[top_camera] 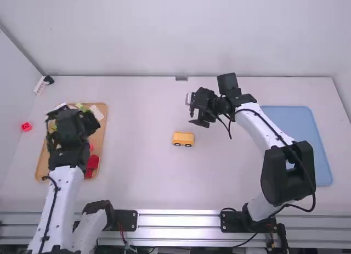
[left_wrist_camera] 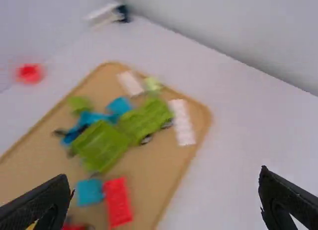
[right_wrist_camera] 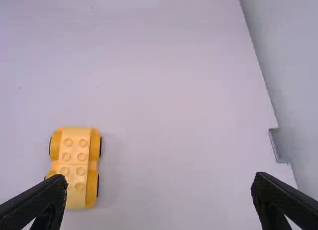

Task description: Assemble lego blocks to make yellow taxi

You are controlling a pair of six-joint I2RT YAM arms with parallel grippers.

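Yellow taxi base (right_wrist_camera: pixel 74 165) is placed; left gripper (left_wrist_camera: pixel 164 174), right gripper (right_wrist_camera: pixel 161 178) are spread wide; parts tray (left_wrist_camera: pixel 155 175) likely needs to be picked from next.

You'll find no lettering, number or sign that can be read anywhere in your three views, neither on the bench (top_camera: pixel 148 111) nor on anything that you can see standing or lying on it.

Yellow-orange colour is seen on the wheeled base (right_wrist_camera: pixel 74 158), bright green on one block (left_wrist_camera: pixel 101 146), red on another block (left_wrist_camera: pixel 118 202); the wooden-looking tray (left_wrist_camera: pixel 149 183) is coloured light brown, the large tray (top_camera: pixel 317 150) plain blue.
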